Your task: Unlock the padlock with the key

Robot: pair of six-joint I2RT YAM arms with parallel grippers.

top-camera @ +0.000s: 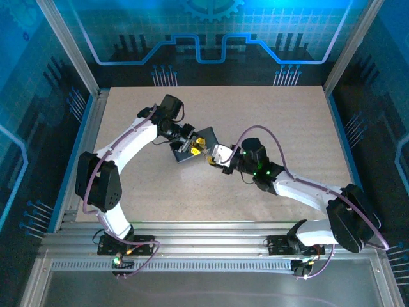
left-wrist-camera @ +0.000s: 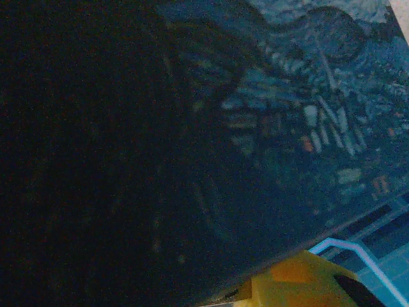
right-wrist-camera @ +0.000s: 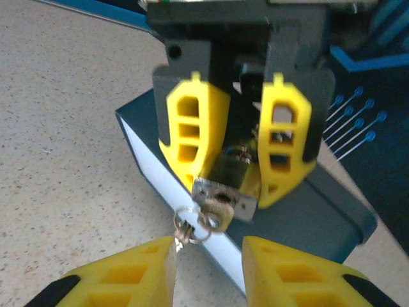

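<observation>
The left end effector [right-wrist-camera: 231, 182] pinches the padlock [right-wrist-camera: 223, 195] just above the blue box [right-wrist-camera: 319, 220]. The key [right-wrist-camera: 216, 211] appears seated in its keyhole, with the ring [right-wrist-camera: 192, 229] dangling. The right end effector [right-wrist-camera: 208, 272] is spread just short of it. Closing on the loose ring instead of the key could slip or drag the key out. No legible writing.

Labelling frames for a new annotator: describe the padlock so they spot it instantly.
In the middle of the table lies a dark blue box with a white side. Above it, the left tool clamps the padlock between yellow fingers. It is the only small metal block there, with a key ring dangling beneath.
</observation>
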